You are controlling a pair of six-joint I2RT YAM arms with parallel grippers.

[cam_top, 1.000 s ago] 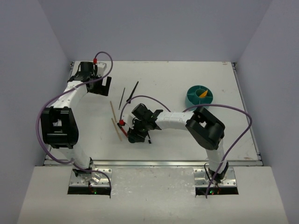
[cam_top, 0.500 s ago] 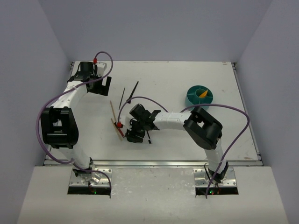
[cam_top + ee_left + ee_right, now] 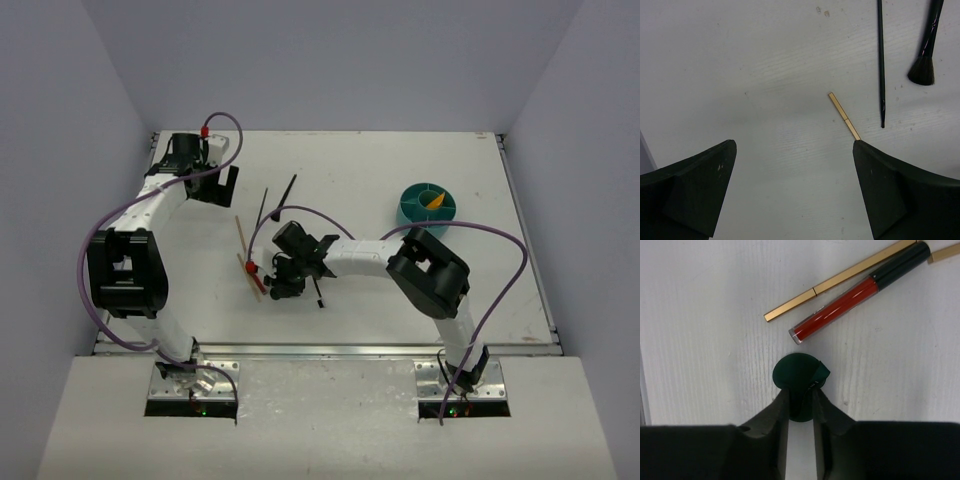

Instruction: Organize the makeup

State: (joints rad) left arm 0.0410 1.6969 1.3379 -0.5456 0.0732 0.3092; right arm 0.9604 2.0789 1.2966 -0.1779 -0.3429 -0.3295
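My right gripper (image 3: 801, 400) is shut on two overlapping dark green discs (image 3: 797, 372) held low over the table. Just beyond them lie the red-black pencil (image 3: 860, 292) and a gold wooden stick (image 3: 840, 277). From above, the right gripper (image 3: 276, 288) is beside the pencil (image 3: 254, 267) and the sticks (image 3: 242, 238). My left gripper (image 3: 794, 150) is open and empty above bare table, near a stick end (image 3: 844, 115), a thin black brush (image 3: 881, 60) and a bristle brush (image 3: 922, 67). The orange wedge (image 3: 436, 200) lies in the teal container. The beige tube is out of view.
The teal round divided container (image 3: 412, 205) stands at the right of the table. Another thin black brush (image 3: 319, 293) lies by the right wrist. Grey walls close the table on three sides. The left gripper (image 3: 222, 185) hangs at the far left.
My right gripper has slid left along the table with the green discs, and the pencil's red end has shifted left. The left arm has not moved.
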